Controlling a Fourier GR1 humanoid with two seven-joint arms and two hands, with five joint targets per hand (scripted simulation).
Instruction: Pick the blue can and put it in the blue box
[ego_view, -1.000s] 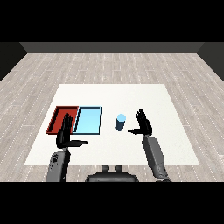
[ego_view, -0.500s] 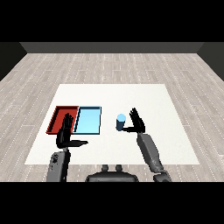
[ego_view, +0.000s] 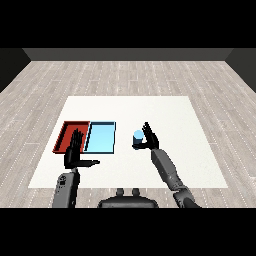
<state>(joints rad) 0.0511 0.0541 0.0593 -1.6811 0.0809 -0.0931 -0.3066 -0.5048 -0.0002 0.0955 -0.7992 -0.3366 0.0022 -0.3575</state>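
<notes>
— Since a second ago the right hand (ego_view: 148, 137) has slid left across the white worktop (ego_view: 175, 115) and now sits against the small blue cylindrical can (ego_view: 137, 138), fingers spread upright, not yet wrapped round it.

— Where's the can?

— Upright, right of the light blue tray (ego_view: 101, 137); the red tray (ego_view: 70, 135) lies further left. Left hand (ego_view: 75, 152) hovers spread at the trays' near edge.

— Handling?

— Probably light, stiff and smooth; best taken round the middle of its side.

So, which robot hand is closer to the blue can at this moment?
The right robot hand: it is right beside the blue can, on the can's right side. The left robot hand is far to the can's left, in front of the red tray.
</notes>
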